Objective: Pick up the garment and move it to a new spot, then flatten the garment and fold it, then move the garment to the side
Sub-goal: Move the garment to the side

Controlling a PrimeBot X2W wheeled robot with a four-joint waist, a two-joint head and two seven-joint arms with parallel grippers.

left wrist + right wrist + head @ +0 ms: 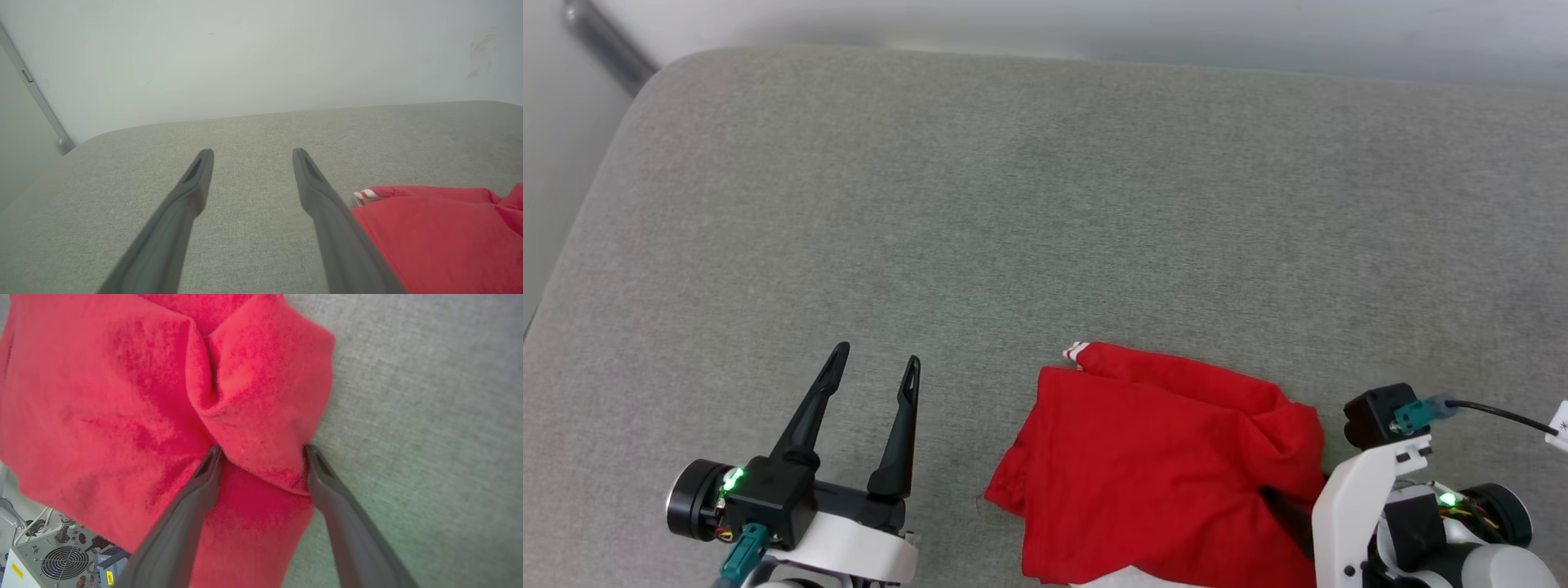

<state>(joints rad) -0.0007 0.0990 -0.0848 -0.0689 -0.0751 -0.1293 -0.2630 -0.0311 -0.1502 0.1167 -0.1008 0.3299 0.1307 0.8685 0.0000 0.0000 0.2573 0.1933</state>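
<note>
The right tool (261,451), open wide, straddles a raised fold of the shirt (1143,457) (seemingly ready to pinch it); the left tool (876,359) hovers open nearby.

A wide padded surface (1045,204) covered in grey woven fabric, with a rounded far-left corner, stands against a pale wall (1094,24). One red garment (1160,465) lies loosely folded directly on it, near the front edge and right of the middle, with red-white striped trim (1076,352) showing at its far-left corner
</note>
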